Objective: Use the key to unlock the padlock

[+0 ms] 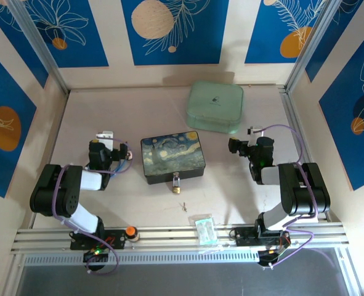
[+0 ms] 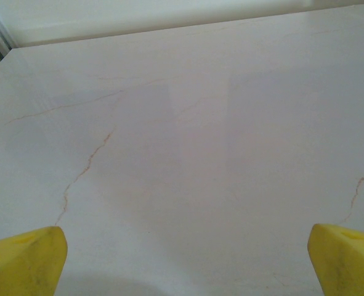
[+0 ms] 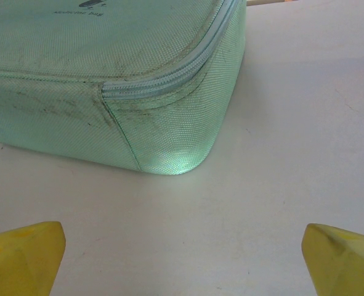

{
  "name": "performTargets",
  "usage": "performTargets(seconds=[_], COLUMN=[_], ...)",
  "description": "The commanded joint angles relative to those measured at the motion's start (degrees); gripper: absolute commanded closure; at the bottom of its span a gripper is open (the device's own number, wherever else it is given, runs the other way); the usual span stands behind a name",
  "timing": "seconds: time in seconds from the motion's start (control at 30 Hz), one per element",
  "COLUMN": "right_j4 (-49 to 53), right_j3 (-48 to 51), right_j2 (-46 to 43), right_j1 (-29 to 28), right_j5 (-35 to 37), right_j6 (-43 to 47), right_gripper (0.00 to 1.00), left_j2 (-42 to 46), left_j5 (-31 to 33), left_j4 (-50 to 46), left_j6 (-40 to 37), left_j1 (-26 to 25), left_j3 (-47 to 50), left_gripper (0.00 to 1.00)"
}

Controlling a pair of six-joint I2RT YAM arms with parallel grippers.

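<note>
It seems nothing is done yet: the key point(image 1: 183, 205) lies low in the centre, just beside the padlock point(image 1: 177, 183) but apart. The left hand point(image 2: 185, 259) and the right hand point(image 3: 182, 256) are released, empty.

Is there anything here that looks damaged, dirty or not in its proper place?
Nothing is spilled or tipped. The mint green bag has dark smudges on its top and side, and the table shows thin brownish lines like hairline cracks. The key lies loose, apart from the padlock.
</note>
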State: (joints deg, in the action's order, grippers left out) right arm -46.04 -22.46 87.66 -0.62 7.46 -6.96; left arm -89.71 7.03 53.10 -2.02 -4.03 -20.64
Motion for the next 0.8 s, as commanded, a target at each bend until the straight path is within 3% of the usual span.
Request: performTargets(seconds=[0.0, 0.63, 0.77], right_j4=[-0.7, -1.0, 0.7], right_j3=[-1.3, -1.1, -1.1], right_j2=[-0.5, -0.6, -3.0], right_j1=[0.3, 0.3, 0.2], right_j5=[-0.6, -0.8, -0.7], right_j6=[1.1, 1.1, 1.0], right_gripper=[0.01, 0.01, 0.01], left_j2=[0.1, 0.3, 4.1], left_j5=[-1.4, -2.1, -3.7], left_j4=[1.1, 2.0, 4.1], left_j6=[-0.4, -0.6, -1.2], left_j1=[-0.3, -0.4, -0.3], left_j3=[-0.7, -0.2, 2.6], left_gripper=[0.01, 0.01, 0.01])
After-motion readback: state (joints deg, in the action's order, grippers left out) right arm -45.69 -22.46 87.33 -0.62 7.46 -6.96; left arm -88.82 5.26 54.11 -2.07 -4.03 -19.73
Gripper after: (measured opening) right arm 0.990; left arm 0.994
